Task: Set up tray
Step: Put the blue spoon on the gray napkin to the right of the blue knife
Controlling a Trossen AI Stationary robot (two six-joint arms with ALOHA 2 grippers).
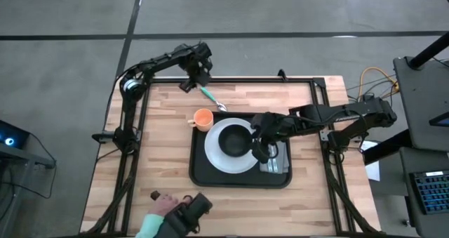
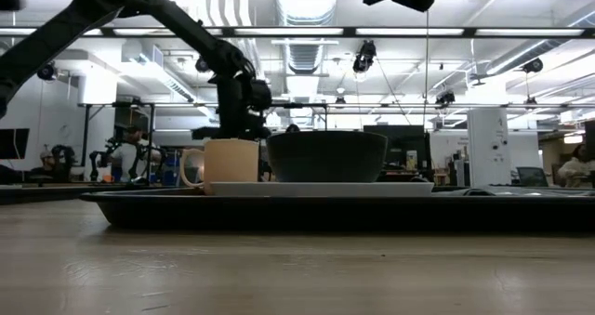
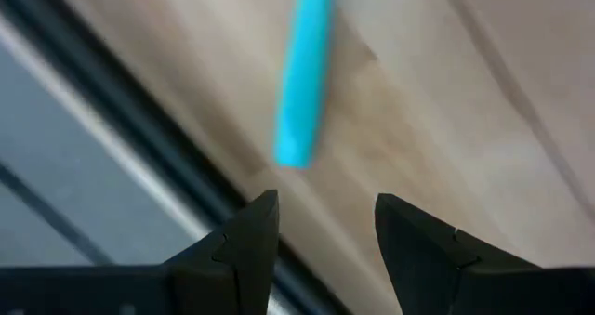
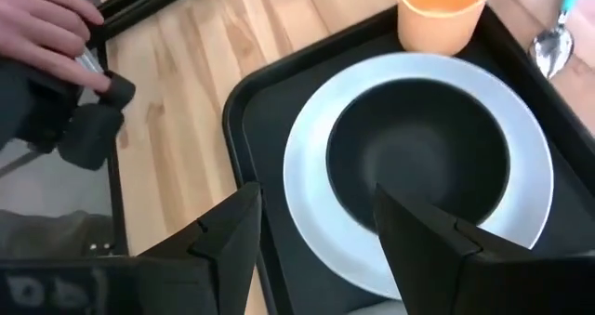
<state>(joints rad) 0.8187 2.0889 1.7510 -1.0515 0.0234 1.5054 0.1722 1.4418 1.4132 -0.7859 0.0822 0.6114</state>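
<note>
Two arms share the wooden surface [image 1: 161,136], and the largest thing on it is the tray [image 1: 202,171], lying flat near the middle, its long side running left to right. On the tray rests a white plate [image 1: 214,156] with a dark bowl [image 1: 235,141] seated in it; an orange cup [image 1: 203,119] stands at the tray's far left corner, touching or just beside the plate. A small grey folded napkin [image 1: 277,162] lies on the tray to the right of the plate.

Smaller still, a spoon [image 1: 211,98] with a teal handle lies on the bare wood beyond the tray, bowl end toward the cup. The left hand [image 3: 321,227] hovers at the handle's far tip with its fingers spread and nothing between them. The right hand [image 4: 316,231] hangs over the plate's right rim, fingers also spread and empty.

At the near edge a person's hand [image 1: 163,204] holds a dark device.

The likely remaining step is bringing the spoon onto the tray. The handle is thin and lies flat, so a closing pinch could skid off it, or push it toward the surface's back edge. Carried low, it could clip the cup and tip it.
</note>
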